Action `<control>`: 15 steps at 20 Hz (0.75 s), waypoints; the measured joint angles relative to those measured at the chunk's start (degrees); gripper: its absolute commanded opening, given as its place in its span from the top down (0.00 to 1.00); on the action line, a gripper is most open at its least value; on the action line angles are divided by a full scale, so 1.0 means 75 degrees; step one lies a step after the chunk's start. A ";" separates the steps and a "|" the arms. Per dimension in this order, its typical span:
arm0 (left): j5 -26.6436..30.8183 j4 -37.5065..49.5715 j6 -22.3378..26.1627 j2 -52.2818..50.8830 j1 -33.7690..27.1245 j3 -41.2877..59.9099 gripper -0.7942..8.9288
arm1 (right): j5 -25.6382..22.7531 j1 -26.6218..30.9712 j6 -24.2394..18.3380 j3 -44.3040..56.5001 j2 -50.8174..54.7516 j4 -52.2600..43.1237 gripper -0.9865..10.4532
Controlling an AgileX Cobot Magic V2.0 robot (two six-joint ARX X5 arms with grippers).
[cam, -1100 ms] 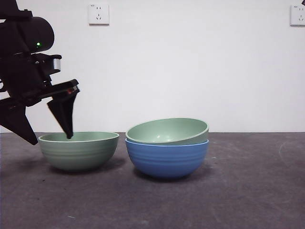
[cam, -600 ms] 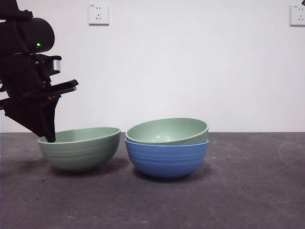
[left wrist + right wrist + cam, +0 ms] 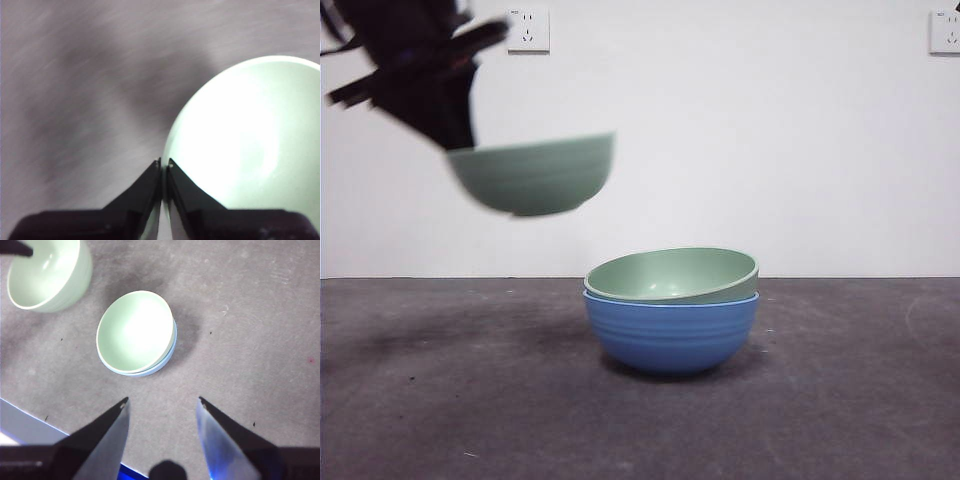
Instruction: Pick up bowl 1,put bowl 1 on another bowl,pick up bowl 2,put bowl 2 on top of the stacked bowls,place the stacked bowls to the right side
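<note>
Gripping bowl 2 (image 3: 533, 175) by its rim, jaws pinched tight, the left gripper (image 3: 448, 128) holds it airborne, up and left of the stack: green bowl tilted in blue bowl (image 3: 670, 335). Right gripper (image 3: 161, 405) waits w/ jaws apart, high, off to the right of the stack.

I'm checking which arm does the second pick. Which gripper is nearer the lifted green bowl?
Left. The left gripper is shut on the green bowl's rim, holding it in the air; the right gripper hangs open, apart, off to the right of the blue bowl stack.

Bright, even light; motion blur
</note>
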State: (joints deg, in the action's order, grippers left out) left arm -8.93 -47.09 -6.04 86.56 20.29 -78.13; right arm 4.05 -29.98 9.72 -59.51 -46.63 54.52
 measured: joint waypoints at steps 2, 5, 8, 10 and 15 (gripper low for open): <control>0.0294 0.0076 -0.0003 0.0000 0.0597 -0.0125 0.93 | -0.0003 0.0000 0.0000 0.0000 -0.0003 0.0017 0.72; 0.0734 0.0382 -0.0006 0.0236 0.1393 -0.0128 0.93 | 0.0000 0.0000 0.0000 0.0000 0.0000 0.0020 0.72; 0.0758 0.0822 -0.0178 0.0688 0.1687 -0.0125 0.93 | 0.0003 0.0000 0.0000 0.0000 0.0000 0.0189 0.72; 0.0775 0.1134 -0.0356 0.1003 0.1751 -0.0125 0.93 | 0.0000 0.0000 0.0000 0.0000 0.0000 0.0335 0.72; 0.0772 0.1303 -0.0557 0.1810 0.1888 -0.0125 0.93 | 0.0000 0.0000 -0.0003 0.0000 0.0000 0.0417 0.72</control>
State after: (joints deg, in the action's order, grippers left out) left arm -3.14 -37.32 -10.22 100.14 34.46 -79.07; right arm 4.05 -29.98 9.69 -59.51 -46.63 57.65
